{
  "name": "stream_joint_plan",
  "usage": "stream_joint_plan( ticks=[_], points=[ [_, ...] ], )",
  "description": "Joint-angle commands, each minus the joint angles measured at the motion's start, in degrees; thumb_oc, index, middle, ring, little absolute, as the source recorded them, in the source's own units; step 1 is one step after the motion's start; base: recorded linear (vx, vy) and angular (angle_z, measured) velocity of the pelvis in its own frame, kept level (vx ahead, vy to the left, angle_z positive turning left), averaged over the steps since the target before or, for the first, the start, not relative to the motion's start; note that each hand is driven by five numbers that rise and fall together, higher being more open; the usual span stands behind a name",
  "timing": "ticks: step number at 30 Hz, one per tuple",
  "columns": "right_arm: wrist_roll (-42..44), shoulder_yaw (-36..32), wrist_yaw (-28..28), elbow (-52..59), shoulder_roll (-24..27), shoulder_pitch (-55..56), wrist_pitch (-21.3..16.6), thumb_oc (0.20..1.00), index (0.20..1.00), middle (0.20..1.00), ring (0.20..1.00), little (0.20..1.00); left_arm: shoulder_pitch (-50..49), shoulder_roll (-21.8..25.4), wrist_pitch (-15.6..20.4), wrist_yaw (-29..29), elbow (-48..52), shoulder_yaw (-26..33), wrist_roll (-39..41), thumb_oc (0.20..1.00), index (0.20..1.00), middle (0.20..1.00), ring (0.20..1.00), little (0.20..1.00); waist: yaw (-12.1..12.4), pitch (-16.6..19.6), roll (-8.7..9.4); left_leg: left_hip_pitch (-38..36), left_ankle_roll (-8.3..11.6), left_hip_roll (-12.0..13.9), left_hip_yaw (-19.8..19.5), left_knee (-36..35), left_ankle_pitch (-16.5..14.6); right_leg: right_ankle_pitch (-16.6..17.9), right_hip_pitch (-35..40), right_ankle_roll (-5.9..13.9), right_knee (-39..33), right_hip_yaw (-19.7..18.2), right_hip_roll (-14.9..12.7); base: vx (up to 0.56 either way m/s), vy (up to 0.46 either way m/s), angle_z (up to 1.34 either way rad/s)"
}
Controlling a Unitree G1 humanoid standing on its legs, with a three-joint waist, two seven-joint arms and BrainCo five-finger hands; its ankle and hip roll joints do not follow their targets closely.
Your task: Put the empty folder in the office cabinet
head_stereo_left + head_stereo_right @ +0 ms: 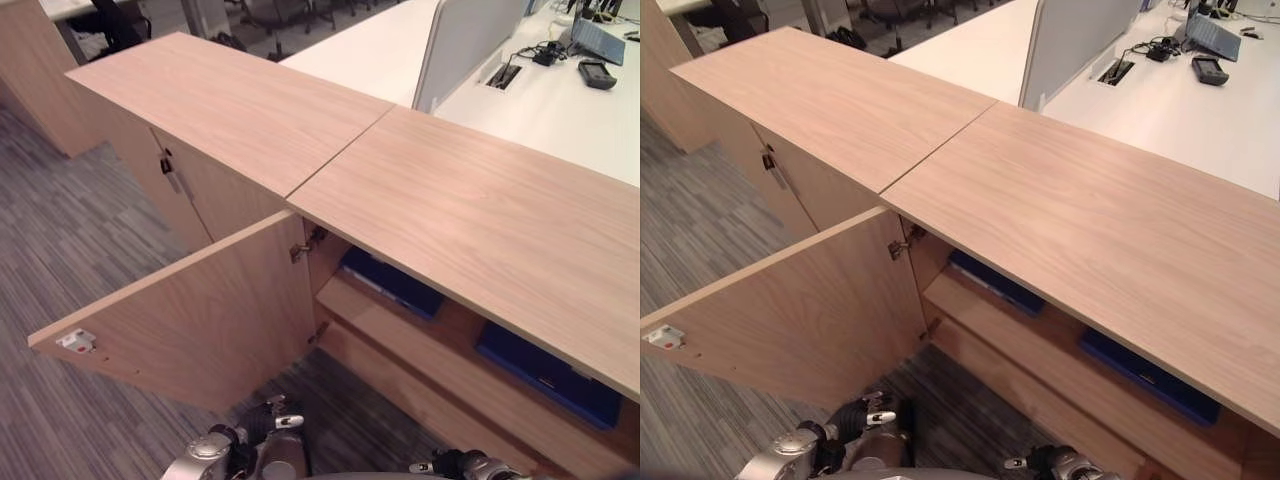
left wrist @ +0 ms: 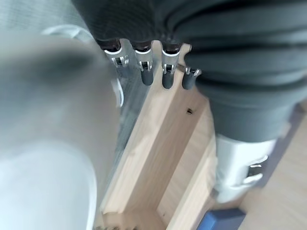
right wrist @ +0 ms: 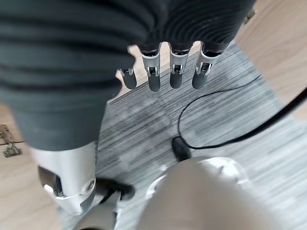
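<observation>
The wooden office cabinet (image 1: 450, 210) stands before me with its left door (image 1: 200, 320) swung wide open. Two blue folders lie flat on its upper shelf, one at the left (image 1: 395, 282) and one at the right (image 1: 545, 372). A blue folder corner (image 2: 225, 220) also shows in the left wrist view. My left hand (image 1: 265, 425) hangs low in front of the open door, fingers (image 2: 146, 72) straight and holding nothing. Low before the lower shelf, my right hand (image 1: 460, 465) has relaxed fingers (image 3: 153, 76) over the carpet, and it is also empty.
A closed cabinet (image 1: 200, 100) with a dark handle (image 1: 168, 170) adjoins on the left. Behind stands a white desk (image 1: 560, 110) with a divider panel (image 1: 460, 40) and a laptop (image 1: 598, 40). Grey carpet (image 1: 70, 240) spreads left of the open door.
</observation>
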State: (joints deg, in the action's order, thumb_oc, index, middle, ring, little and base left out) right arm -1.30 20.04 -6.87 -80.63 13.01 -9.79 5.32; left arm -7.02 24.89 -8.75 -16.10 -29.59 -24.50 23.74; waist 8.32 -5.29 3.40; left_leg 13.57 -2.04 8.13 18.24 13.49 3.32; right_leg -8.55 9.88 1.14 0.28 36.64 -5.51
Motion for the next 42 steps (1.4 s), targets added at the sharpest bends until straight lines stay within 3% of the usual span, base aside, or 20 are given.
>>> stream_joint_plan(
  ticks=[1, 3, 5, 8, 13, 20, 24, 33, 42],
  points=[
    [-1.4, -0.6, -0.8, -0.1, 0.2, -1.2, -0.6, 1.0, 1.0, 1.0, 1.0, 1.0, 0.9, -3.7, 1.5, -0.4, -6.8, 0.8, -2.8, 1.0, 1.0, 1.0, 1.0, 1.0, -0.6, 2.7, -0.92, -0.4, 4.64, 3.9, 1.3, 4.3, -5.4, 0.1, -4.2, -0.37, 1.9, -0.7, 0.8, 0.05, 0.027, 0.54],
    [-1.3, -1.1, -0.8, -0.5, 0.2, -0.6, -0.7, 1.0, 1.0, 1.0, 1.0, 1.0, 0.7, -5.0, 1.6, 0.1, -12.3, 2.1, -3.6, 1.0, 1.0, 1.0, 1.0, 1.0, -0.8, 3.5, -1.03, -1.6, 5.45, 4.9, 3.2, 1.9, -4.1, 0.2, -4.0, -0.34, 1.3, 0.8, 1.0, 0.05, 0.046, 1.2],
    [-0.8, -2.1, -0.7, -0.8, 0.3, 0.5, -0.9, 1.0, 1.0, 1.0, 1.0, 1.0, 1.8, -7.7, 2.6, 1.2, -23.3, 5.0, -4.7, 1.0, 1.0, 1.0, 1.0, 1.0, -1.6, 3.9, -0.59, -2.6, 7.48, 7.4, 7.0, -0.9, -0.1, 0.4, -3.8, -0.58, 1.0, 3.3, 0.7, 0.02, 0.041, 1.22],
    [-0.5, -2.9, -0.9, -1.1, 0.9, 1.1, -0.9, 1.0, 1.0, 1.0, 1.0, 1.0, 2.5, -9.0, 3.6, 2.9, -31.1, 8.3, -5.7, 1.0, 1.0, 1.0, 1.0, 1.0, -1.5, 4.1, -0.85, -3.1, 7.58, 7.6, 7.6, -1.5, 0.0, 0.5, -3.7, -0.47, 1.4, 4.9, 0.0, -0.01, 0.121, 0.65],
    [0.0, -4.0, -1.3, -0.8, 1.3, 1.5, -1.0, 1.0, 1.0, 1.0, 1.0, 1.0, 1.8, -8.1, 4.9, 4.2, -39.0, 14.4, -6.9, 1.0, 1.0, 1.0, 1.0, 1.0, -0.1, 5.8, -2.05, -4.3, 7.02, 4.1, 5.6, -7.1, 0.2, 2.1, -3.7, 0.76, 1.5, 8.2, -1.9, -0.02, 0.178, 0.33],
    [0.5, -5.4, -2.6, -0.2, 1.1, 2.1, -1.2, 1.0, 1.0, 1.0, 1.0, 1.0, 0.9, -1.2, 5.8, 4.5, -46.3, 24.5, -11.1, 1.0, 1.0, 1.0, 1.0, 1.0, 0.7, 8.0, -3.59, -6.1, 5.22, -1.1, 3.0, -11.5, -1.0, 4.9, -4.5, 2.97, 2.6, 11.2, -5.7, -0.02, 0.184, 0.43],
    [1.0, -6.2, -3.1, -0.3, 1.1, 3.5, -1.5, 1.0, 1.0, 1.0, 1.0, 1.0, 2.4, 6.4, 7.2, 6.4, -45.4, 29.2, -14.0, 1.0, 1.0, 1.0, 1.0, 1.0, 0.9, 8.7, -3.61, -6.7, 4.6, -2.9, 2.5, -12.2, -1.9, 6.5, -4.5, 4.08, 3.1, 11.9, -7.3, -0.01, 0.096, 0.16],
    [0.9, -6.7, -2.8, -0.5, 2.2, 4.5, -1.8, 1.0, 1.0, 1.0, 1.0, 1.0, 9.5, 17.2, 9.2, 11.3, -40.9, 30.9, -16.4, 1.0, 1.0, 1.0, 1.0, 1.0, -0.4, 9.4, -3.13, -8.2, 3.88, -4.3, 3.2, -12.9, -2.9, 8.4, -5.3, 5.59, 3.6, 10.4, -8.7, -0.01, 0.045, 0.01],
    [0.0, -6.2, -2.7, -0.6, 2.2, 4.9, -1.8, 1.0, 1.0, 1.0, 1.0, 1.0, 18.0, 16.7, 10.4, 15.0, -33.5, 26.3, -16.4, 1.0, 1.0, 1.0, 1.0, 1.0, -2.8, 9.9, -2.43, -9.1, 3.5, -4.4, 4.6, -13.4, -3.2, 9.2, -6.4, 6.12, 3.5, 8.4, -8.9, -0.03, 0.012, -0.14]
  ],
)
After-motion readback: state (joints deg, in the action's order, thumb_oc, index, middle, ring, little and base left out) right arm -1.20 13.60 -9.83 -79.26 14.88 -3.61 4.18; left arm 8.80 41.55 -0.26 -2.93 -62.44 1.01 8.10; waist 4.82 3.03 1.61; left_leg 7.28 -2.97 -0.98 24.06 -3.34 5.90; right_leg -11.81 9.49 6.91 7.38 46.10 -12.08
